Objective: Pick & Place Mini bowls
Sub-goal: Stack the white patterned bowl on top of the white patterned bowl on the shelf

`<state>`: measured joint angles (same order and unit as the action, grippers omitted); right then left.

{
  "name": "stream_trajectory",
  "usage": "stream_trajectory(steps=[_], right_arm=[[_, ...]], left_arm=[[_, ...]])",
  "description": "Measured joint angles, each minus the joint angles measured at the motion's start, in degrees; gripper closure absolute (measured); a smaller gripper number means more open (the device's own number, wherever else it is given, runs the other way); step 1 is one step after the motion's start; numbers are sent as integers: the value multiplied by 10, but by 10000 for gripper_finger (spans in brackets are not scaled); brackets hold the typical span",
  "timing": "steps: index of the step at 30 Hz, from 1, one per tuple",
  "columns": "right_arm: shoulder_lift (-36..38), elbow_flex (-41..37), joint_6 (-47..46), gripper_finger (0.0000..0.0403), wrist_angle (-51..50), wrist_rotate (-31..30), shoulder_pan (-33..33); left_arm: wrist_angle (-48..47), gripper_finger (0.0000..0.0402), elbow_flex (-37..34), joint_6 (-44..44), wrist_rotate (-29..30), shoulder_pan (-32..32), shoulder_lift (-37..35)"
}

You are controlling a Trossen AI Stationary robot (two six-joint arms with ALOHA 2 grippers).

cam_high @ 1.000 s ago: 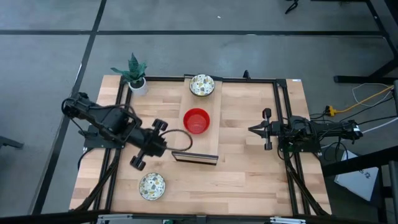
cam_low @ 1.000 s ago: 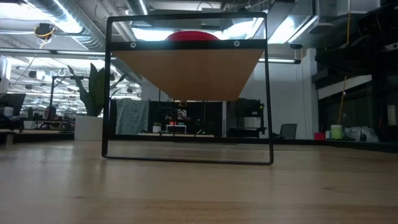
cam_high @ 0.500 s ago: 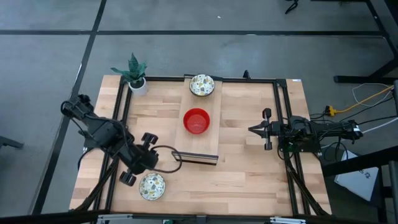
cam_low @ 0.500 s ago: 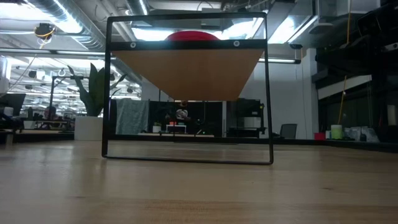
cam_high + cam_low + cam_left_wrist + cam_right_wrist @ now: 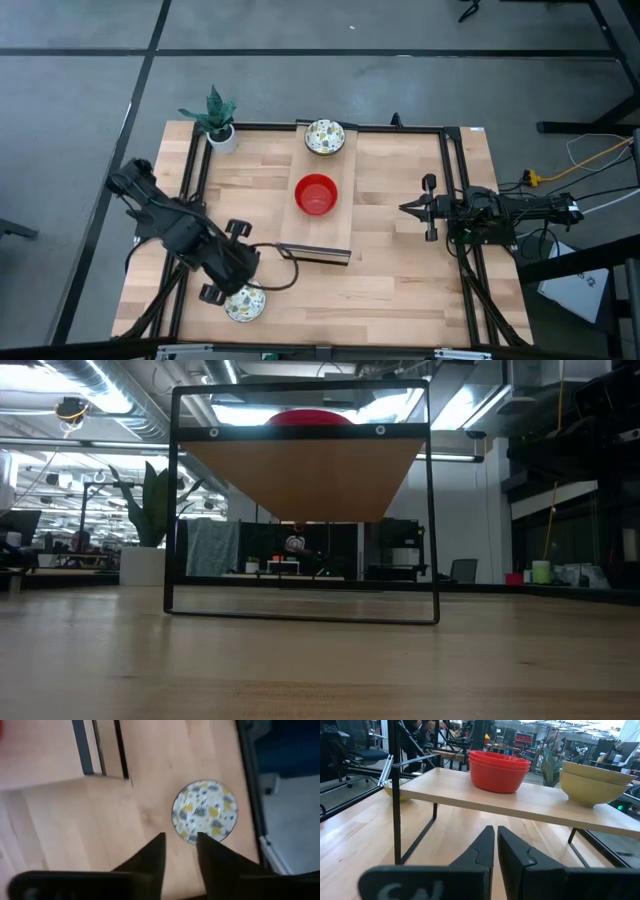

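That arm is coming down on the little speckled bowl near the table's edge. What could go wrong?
The left gripper hangs over the rim of the speckled bowl, fingers only partly apart; they might strike the rim and tip or push the bowl instead of straddling it. The bowl sits close to the table edge, so a shove might send it off.

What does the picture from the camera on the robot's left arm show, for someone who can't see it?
A speckled cream bowl sits on the wooden table, close to its edge. The left gripper hangs over it, its dark fingers slightly apart beside the bowl's rim. A black shelf leg stands farther off.
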<state>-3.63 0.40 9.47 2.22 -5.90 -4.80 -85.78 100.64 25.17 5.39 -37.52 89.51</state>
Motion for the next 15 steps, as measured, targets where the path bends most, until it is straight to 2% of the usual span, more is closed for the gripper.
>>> stream_trajectory(steps=[7,9,11,15], right_arm=[[0,0,0,377,0,0,0],[0,0,0,377,0,0,0],[0,0,0,377,0,0,0],[0,0,0,377,0,0,0]], left_arm=[[-15,209,0,-7,-2,0,47],[-15,187,0,-4,-24,0,60],[-15,170,0,-7,-43,0,74],[-15,158,0,-13,-42,-4,96]])
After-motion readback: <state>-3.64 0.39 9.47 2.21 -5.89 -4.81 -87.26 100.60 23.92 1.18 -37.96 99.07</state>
